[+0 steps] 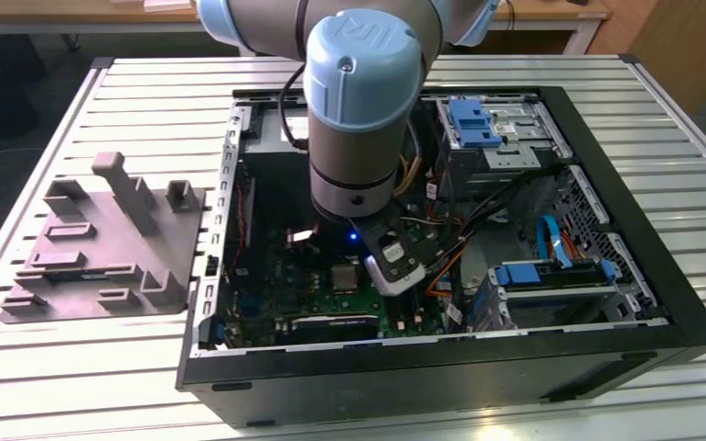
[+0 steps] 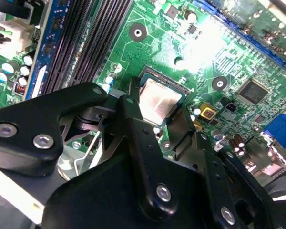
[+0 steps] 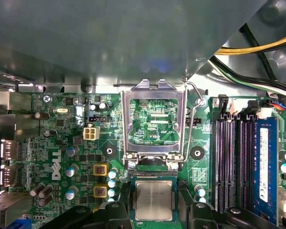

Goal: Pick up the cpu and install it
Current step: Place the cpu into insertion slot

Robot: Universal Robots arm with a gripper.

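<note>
The cpu, a small square chip with a pale silver top, lies level inside the dark frame of the socket on the green motherboard. The socket's metal load plate stands hinged open just beyond it, its lever raised. My gripper is low inside the computer case, directly at the cpu, with its black linkage on both sides of the chip. In the exterior view the arm's wrist reaches straight down to the board and the gripper shows below it.
The grey plastic fixture with upright pegs stands on the slatted table at the exterior view's left, outside the case. Memory slots and a blue memory stick run beside the socket. Yellow and black cables and drive bays crowd the case.
</note>
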